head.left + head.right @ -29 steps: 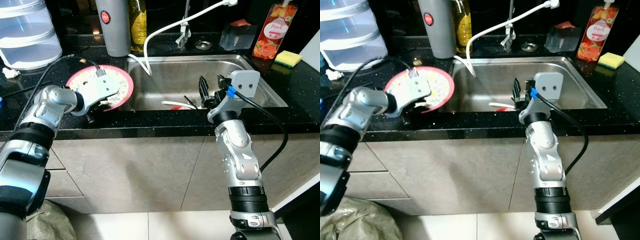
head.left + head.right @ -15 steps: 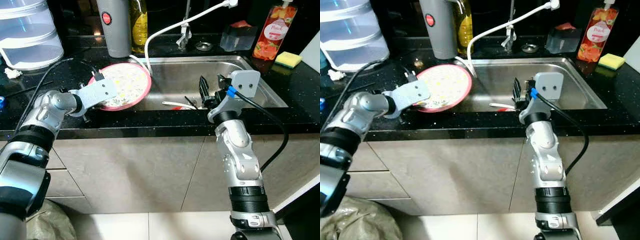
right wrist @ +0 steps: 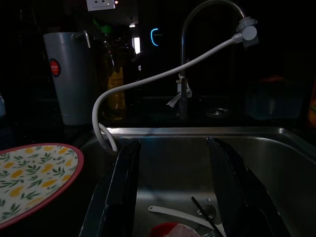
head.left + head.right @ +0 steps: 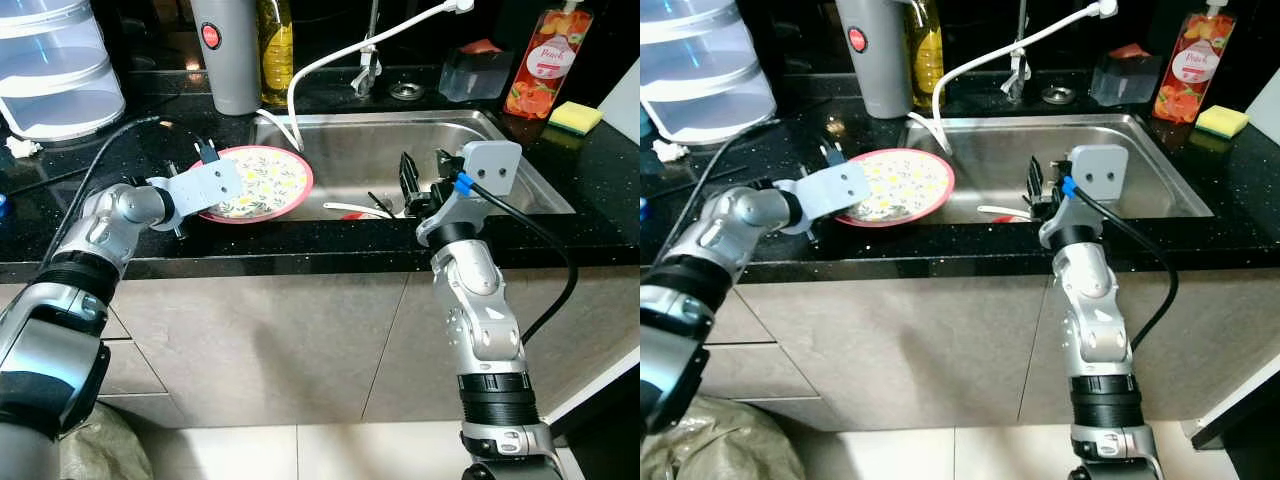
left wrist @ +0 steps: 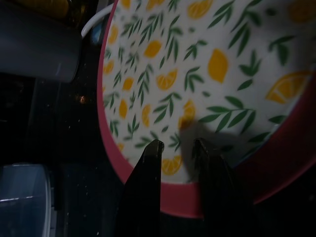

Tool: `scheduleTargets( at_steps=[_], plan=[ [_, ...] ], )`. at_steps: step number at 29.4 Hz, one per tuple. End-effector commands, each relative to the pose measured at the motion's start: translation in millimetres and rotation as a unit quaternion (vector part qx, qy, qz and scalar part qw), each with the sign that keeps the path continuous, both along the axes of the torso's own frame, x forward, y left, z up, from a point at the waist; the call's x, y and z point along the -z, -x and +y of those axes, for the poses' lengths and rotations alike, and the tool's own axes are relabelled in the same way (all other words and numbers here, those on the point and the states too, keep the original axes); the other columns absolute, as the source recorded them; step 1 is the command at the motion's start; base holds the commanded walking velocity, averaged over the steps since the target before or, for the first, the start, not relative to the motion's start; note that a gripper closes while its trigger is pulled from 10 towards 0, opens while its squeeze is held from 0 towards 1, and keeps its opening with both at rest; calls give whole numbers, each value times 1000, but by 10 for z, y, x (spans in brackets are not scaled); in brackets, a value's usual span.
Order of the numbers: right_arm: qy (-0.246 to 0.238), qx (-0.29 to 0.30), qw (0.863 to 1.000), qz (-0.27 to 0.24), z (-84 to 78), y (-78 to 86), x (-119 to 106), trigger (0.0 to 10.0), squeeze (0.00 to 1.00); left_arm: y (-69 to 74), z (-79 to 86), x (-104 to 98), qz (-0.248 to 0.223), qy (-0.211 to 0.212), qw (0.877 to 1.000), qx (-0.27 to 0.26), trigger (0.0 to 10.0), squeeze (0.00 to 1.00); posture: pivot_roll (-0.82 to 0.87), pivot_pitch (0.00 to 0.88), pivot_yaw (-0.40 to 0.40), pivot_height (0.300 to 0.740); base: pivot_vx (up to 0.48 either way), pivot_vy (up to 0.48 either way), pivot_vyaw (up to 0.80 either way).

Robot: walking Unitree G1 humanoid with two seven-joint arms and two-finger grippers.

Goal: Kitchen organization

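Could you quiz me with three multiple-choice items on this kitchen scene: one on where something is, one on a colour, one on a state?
1. Where is the yellow sponge?
A. on the counter at the sink's right back corner
B. inside the sink
C. on the plate

2. What colour is the plate's rim?
A. blue
B. pinkish red
C. black

3. How do the fingers of the right tool stand?
A. clamped on a spoon
B. shut, empty
C. spread apart, holding nothing

Answers: 1 A, the sponge sits on the black counter beside the peach bottle. 2 B, a pinkish red rim rings the lemon pattern where the left tool is over the edge. 3 C, the right wrist view shows a wide gap between the fingers over the sink.
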State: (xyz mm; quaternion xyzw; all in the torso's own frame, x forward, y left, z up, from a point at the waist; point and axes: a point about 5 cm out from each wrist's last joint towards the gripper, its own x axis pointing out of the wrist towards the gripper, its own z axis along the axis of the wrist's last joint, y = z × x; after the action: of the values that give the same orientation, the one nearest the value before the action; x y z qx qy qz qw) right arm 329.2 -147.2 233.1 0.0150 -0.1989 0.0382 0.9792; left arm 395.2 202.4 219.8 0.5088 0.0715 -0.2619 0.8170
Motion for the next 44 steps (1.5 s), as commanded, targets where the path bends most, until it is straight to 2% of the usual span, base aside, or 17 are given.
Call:
scheduleTargets(
  at_steps=[1,4,8,10,13,17,20,26,28,33,36,39,40,41,42,44],
  plan=[
    [2,1,1000,-2,-3,22,-1,10000,0,12,-33,133,26,10,1000,0,10000,0,107,0,32,740,0,0,0],
    [2,1,1000,-2,-2,18,-2,10000,0,15,-40,157,33,11,999,0,10000,0,108,0,32,740,0,0,0],
    [2,0,1000,-3,6,15,-8,10000,0,59,-59,284,64,12,998,5,10000,0,110,0,34,740,0,0,0],
    [1,0,1000,-3,12,16,-8,10000,0,115,-125,439,98,37,995,6,10000,0,110,0,35,740,0,0,0],
    [0,0,1000,-2,15,17,-3,10000,0,143,-175,521,112,50,992,6,10000,0,111,0,35,740,0,0,0],
    [0,-1,1000,-2,15,19,1,10000,0,153,-222,597,124,63,990,-7,10000,0,112,0,34,740,0,0,0],
    [0,-1,1000,-2,15,18,0,10000,0,123,-224,606,120,84,989,-36,10000,0,112,0,34,740,0,0,0],
    [1,-1,1000,-3,17,20,2,10000,0,33,-39,560,81,141,974,-156,10000,0,108,0,39,740,0,0,0],
    [1,-1,1000,-3,17,20,2,10000,0,33,-39,560,81,141,974,-156,10000,0,108,0,39,740,0,0,0],
    [2,-1,1000,-2,13,25,8,10000,0,-7,258,408,17,178,947,-268,10000,0,112,0,37,740,0,0,0],
    [2,-3,1000,-2,19,23,9,10000,0,-13,311,368,2,182,941,-285,10000,0,114,0,35,740,0,0,0],
    [2,-5,1000,-2,29,20,6,10000,0,-38,352,229,-50,198,935,-289,10000,0,116,0,32,740,0,0,0],
    [2,-6,1000,-2,33,18,5,10000,0,-66,307,28,-116,219,933,-262,10000,0,118,0,28,740,0,0,0],
    [2,-6,1000,-2,33,18,5,10000,0,-66,307,28,-116,219,933,-262,10000,0,118,0,28,740,0,0,0],
    [2,-7,1000,-2,35,16,4,10000,0,-74,280,-67,-139,236,928,-252,10000,0,118,0,28,740,0,0,0],
    [3,-10,1000,-3,41,13,-1,10000,0,-82,224,-254,-163,284,914,-241,10000,0,118,0,26,740,0,0,0]
  ],
)
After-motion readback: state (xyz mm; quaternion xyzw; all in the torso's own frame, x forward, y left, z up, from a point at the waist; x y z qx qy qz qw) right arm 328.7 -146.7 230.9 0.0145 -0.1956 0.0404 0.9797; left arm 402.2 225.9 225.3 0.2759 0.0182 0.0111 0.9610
